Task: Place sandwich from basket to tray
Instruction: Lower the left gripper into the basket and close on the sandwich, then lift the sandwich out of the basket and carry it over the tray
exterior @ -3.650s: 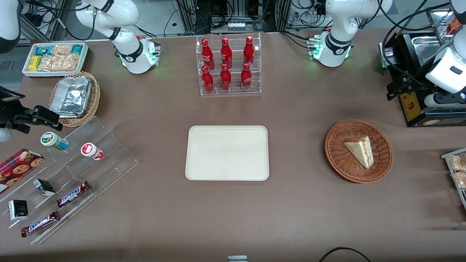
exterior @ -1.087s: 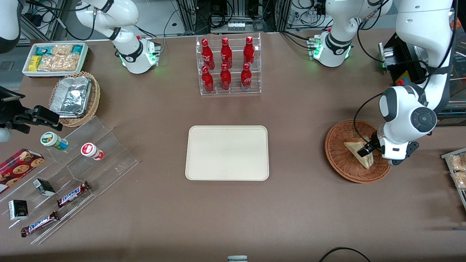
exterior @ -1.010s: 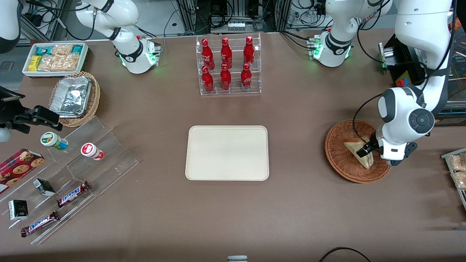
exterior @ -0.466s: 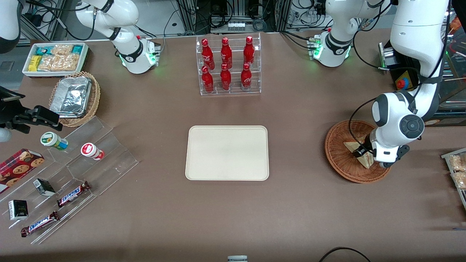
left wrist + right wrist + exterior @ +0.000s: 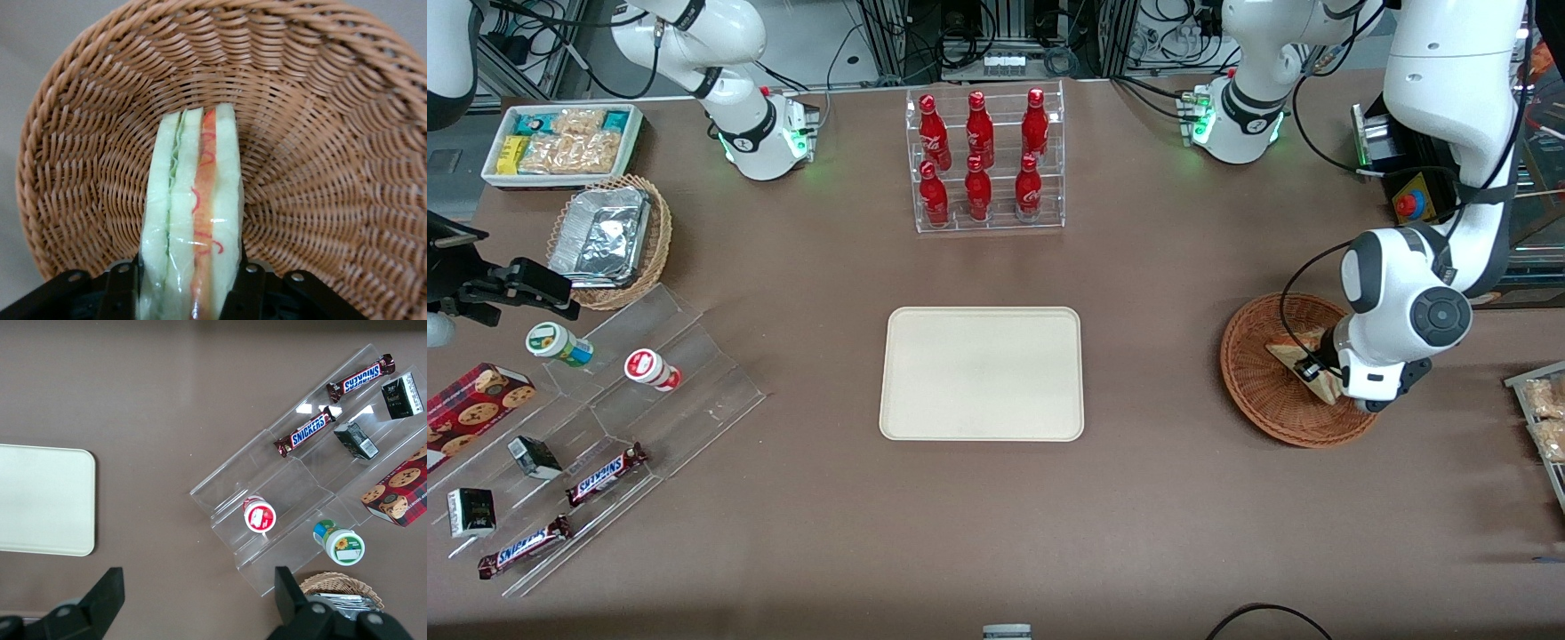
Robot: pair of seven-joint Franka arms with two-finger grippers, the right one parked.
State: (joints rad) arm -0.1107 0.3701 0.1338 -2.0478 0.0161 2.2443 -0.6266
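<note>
The sandwich (image 5: 1291,350), a pale bread wedge, is inside the round reddish-brown basket (image 5: 1254,391) toward the working arm's end of the table. My left gripper (image 5: 1316,370) is down in the basket and shut on the sandwich. In the left wrist view the sandwich (image 5: 193,200) stands on edge with its green and orange layers showing. The black fingers (image 5: 245,280) press both its bread faces, the gripper (image 5: 191,288) astride it, and the basket (image 5: 320,133) weave lies all around. The cream tray (image 5: 981,373) lies at the table's middle, bare, also seen from the right wrist as the tray (image 5: 40,500).
A clear rack of red bottles (image 5: 984,160) stands farther from the camera than the tray. A stepped acrylic stand (image 5: 649,391) with snacks, a lighter wicker basket with foil container (image 5: 609,240) and a white snack bin (image 5: 560,142) sit toward the parked arm's end. Snack packets (image 5: 1543,418) lie beside the basket.
The left arm came in over the basket and lowered onto the sandwich. Its fingers closed on the wedge, which still stands on its edge.
</note>
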